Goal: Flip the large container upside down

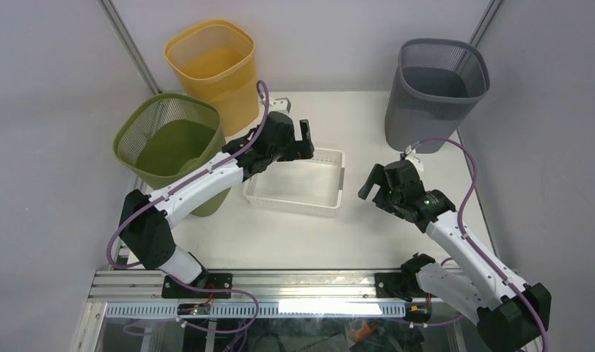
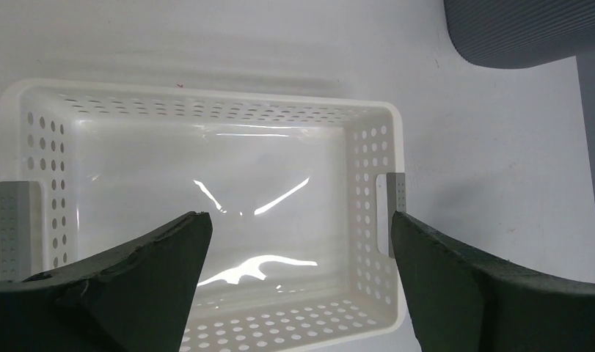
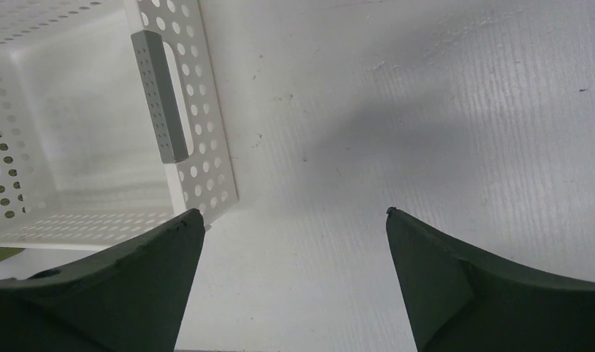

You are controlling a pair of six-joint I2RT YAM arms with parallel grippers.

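Note:
A white perforated basket (image 1: 331, 158) with grey handles stands upright, open side up, in the middle of the table. My left gripper (image 1: 300, 141) is open and empty, hovering over the basket. In the left wrist view the gripper (image 2: 301, 220) looks down into the basket (image 2: 206, 103). My right gripper (image 1: 375, 183) is open and empty, just right of the basket's right end and apart from it. In the right wrist view the gripper (image 3: 294, 213) is over bare table, with the basket's handle end (image 3: 199, 147) at the upper left.
Three tall mesh bins stand upright round the back: a yellow one (image 1: 213, 62) at the far left, an olive green one (image 1: 169, 143) in front of it, and a grey one (image 1: 437, 88) at the far right, which also shows in the left wrist view (image 2: 522, 29).

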